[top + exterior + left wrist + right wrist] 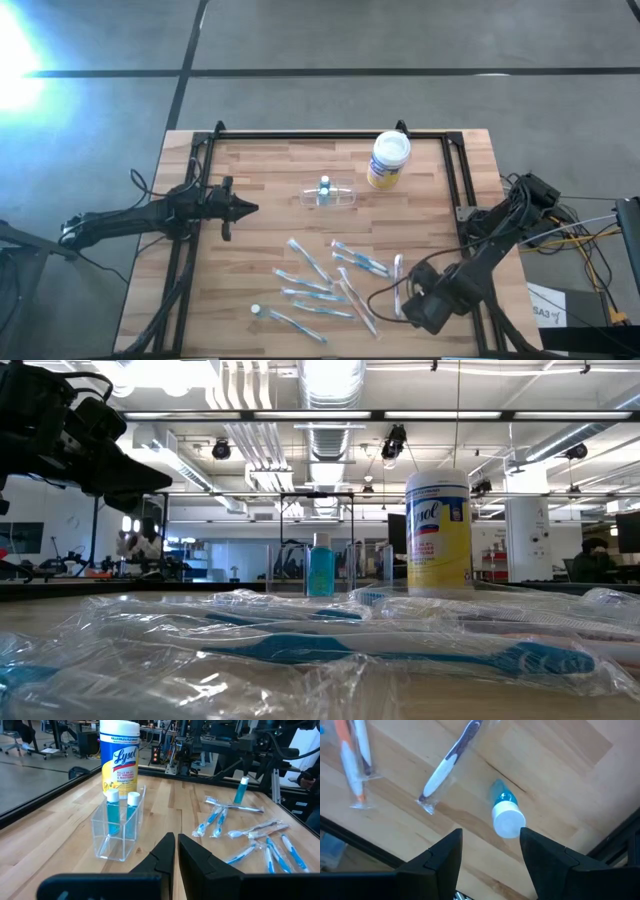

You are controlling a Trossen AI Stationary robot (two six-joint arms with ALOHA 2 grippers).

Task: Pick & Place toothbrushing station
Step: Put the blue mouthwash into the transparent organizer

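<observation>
On the bench (250, 180), toward its far middle, the clear holder (329, 195) stands upright beside the wipes canister (389, 160), near it but not touching. Two small blue tubes (113, 811) with white caps stand inside; its long axis runs across the bench, left to right in the high view. Wrapped toothbrushes (320, 285) lie scattered on the near half, none in the holder. One more blue tube (504, 814) stands on the wood under the right end effector (490, 851), whose fingers are half open and empty around nothing. Left end effector (240, 209) hovers left of the holder, clenched, empty, tips aimed at it. Judgement: partly stocked; brushes and two tubes remain.
</observation>
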